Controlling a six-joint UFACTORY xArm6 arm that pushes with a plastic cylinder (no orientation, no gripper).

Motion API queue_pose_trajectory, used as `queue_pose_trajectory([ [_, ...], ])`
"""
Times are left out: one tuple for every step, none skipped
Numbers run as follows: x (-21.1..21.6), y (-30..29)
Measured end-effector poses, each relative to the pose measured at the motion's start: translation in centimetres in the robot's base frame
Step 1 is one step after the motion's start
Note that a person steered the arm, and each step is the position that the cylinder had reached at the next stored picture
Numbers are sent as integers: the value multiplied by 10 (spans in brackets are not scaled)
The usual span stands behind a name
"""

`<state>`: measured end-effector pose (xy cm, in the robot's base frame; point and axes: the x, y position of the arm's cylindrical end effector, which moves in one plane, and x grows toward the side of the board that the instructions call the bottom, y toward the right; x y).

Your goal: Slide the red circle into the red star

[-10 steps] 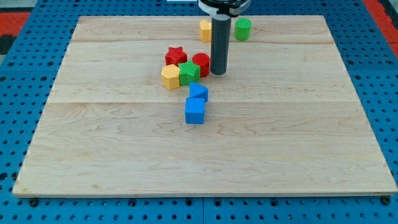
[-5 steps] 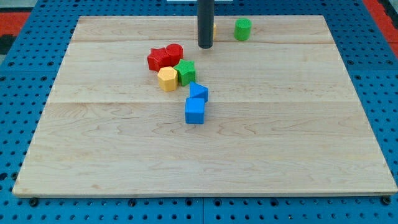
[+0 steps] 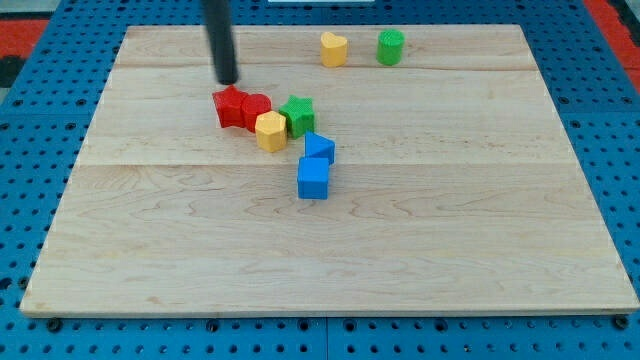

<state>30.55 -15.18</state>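
Note:
The red star [image 3: 229, 107] and the red circle [image 3: 255, 108] lie side by side and touching, left of the board's middle, in the upper half. My tip [image 3: 229, 80] is just above the red star toward the view's top, close to it but apart. The dark rod rises from there to the view's top edge.
A yellow hexagon [image 3: 270, 131] touches the red circle's lower right, with a green star [image 3: 297, 116] beside it. Two blue blocks [image 3: 318, 150] [image 3: 313, 179] sit below them. A yellow block [image 3: 333, 48] and a green cylinder [image 3: 390, 46] stand near the wooden board's [image 3: 450, 220] top edge.
My tip swept from the right of the cluster up and over to the left. The red circle and red star slid left and now sit against the yellow hexagon.

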Motion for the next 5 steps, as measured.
queue_pose_trajectory([
  [43, -33],
  [73, -5],
  [85, 13],
  [86, 40],
  [86, 43],
])
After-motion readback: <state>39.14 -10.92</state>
